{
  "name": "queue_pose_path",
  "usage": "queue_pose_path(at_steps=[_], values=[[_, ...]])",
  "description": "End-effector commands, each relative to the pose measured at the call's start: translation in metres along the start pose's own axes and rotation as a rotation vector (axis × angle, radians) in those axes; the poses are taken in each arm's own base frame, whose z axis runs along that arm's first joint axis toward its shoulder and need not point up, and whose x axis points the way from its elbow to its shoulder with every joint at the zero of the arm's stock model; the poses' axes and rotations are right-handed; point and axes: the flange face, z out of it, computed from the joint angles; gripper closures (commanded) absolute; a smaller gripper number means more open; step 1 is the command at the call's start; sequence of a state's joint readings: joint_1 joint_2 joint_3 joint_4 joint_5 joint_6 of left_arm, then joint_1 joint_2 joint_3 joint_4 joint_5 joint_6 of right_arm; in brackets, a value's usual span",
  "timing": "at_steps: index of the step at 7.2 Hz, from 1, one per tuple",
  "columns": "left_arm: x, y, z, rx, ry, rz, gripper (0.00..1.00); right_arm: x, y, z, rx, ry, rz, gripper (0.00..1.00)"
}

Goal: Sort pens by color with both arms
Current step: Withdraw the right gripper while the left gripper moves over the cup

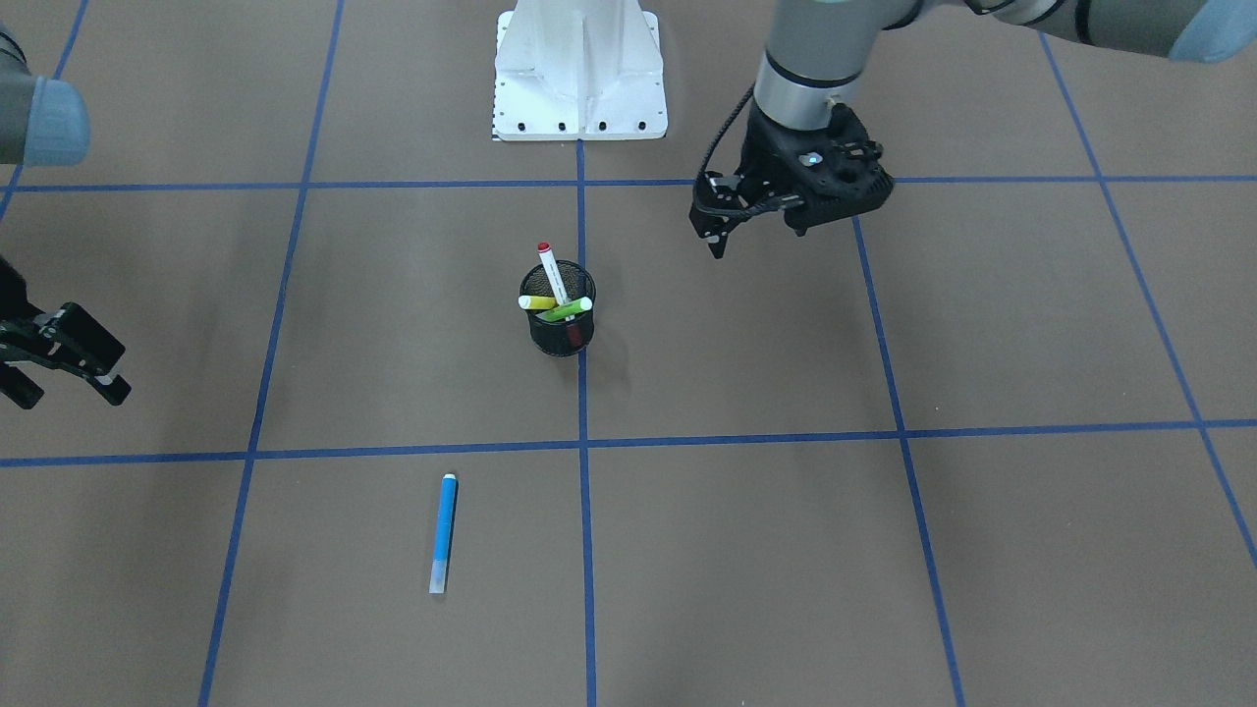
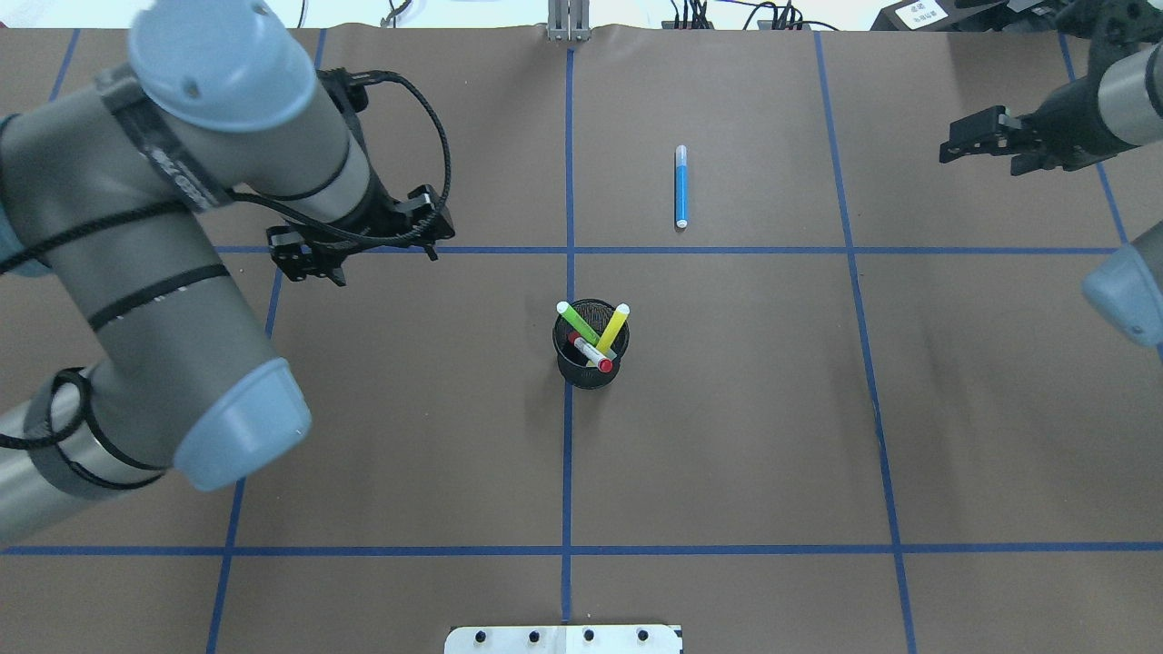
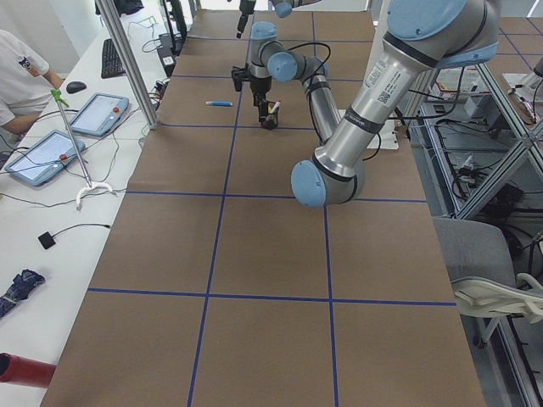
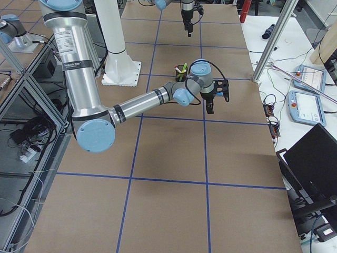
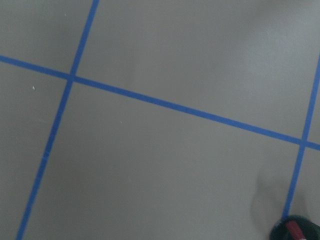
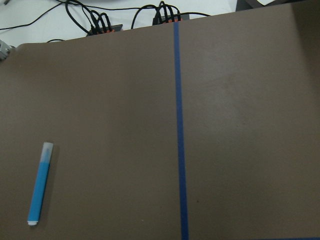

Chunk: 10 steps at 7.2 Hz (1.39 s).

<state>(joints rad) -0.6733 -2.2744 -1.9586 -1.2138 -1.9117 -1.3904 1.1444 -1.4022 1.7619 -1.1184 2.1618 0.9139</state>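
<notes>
Blue pen [image 2: 681,186] lies flat and alone on the far side of the table, well apart from the black mesh cup [image 2: 589,356] at centre. In the cup stand the light green pen [image 2: 575,320], yellow pen [image 2: 614,327] and red-capped white pen [image 2: 595,356], leaning across one another.

Left gripper [image 2: 386,265] hangs above the table near the cup; right gripper [image 2: 981,162] hovers out by the table's edge. Each appears spread and empty.

The crossed pens are the likely hazard: lifting one could drag a neighbour out or tip the light cup. Two arms closing on the same cup could also clash.

The brown table covering [image 2: 727,436] is gridded in blue tape, with the white pedestal base [image 1: 579,79] at its edge. Side benches carry tablets [image 3: 97,113] and cables, with an operator [image 3: 17,68] seated there.
</notes>
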Motion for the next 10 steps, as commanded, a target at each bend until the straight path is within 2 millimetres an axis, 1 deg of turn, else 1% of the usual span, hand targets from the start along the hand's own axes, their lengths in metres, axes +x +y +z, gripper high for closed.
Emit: queue_pose_path(at_steps=[1, 2, 3, 4, 5, 6, 7, 8, 9, 10], values=[[0.072, 0.047, 0.017, 0.081, -0.019, -0.023, 0.01, 0.051, 0.003, -0.015, -0.034, 0.004, -0.017, 0.0], [0.109, 0.065, 0.03, 0.085, -0.035, -0.032, 0.01, 0.056, 0.002, -0.018, -0.04, -0.002, -0.016, 0.0], [0.149, 0.068, 0.032, 0.082, -0.049, -0.04, 0.01, 0.061, 0.002, -0.018, -0.04, 0.003, -0.011, 0.0], [0.173, 0.07, 0.039, 0.114, -0.071, -0.033, 0.01, 0.067, -0.001, -0.022, -0.031, 0.007, -0.002, 0.0], [0.176, 0.093, 0.054, 0.122, -0.066, 0.0, 0.01, 0.068, -0.002, -0.023, -0.03, 0.009, 0.002, 0.0], [0.178, 0.11, 0.063, 0.148, -0.065, 0.024, 0.01, 0.069, -0.002, -0.023, -0.032, 0.012, 0.005, 0.0], [0.172, 0.121, 0.079, 0.166, -0.073, 0.03, 0.02, 0.07, -0.001, -0.023, -0.033, 0.013, 0.006, 0.0], [0.17, 0.127, 0.085, 0.178, -0.063, 0.037, 0.06, 0.072, 0.0, -0.022, -0.033, 0.016, 0.008, 0.0], [0.17, 0.129, 0.087, 0.178, -0.063, 0.04, 0.09, 0.074, 0.0, -0.023, -0.031, 0.016, 0.01, 0.0], [0.172, 0.133, 0.086, 0.207, -0.059, 0.048, 0.16, 0.074, -0.001, -0.023, -0.028, 0.018, 0.01, 0.0]])
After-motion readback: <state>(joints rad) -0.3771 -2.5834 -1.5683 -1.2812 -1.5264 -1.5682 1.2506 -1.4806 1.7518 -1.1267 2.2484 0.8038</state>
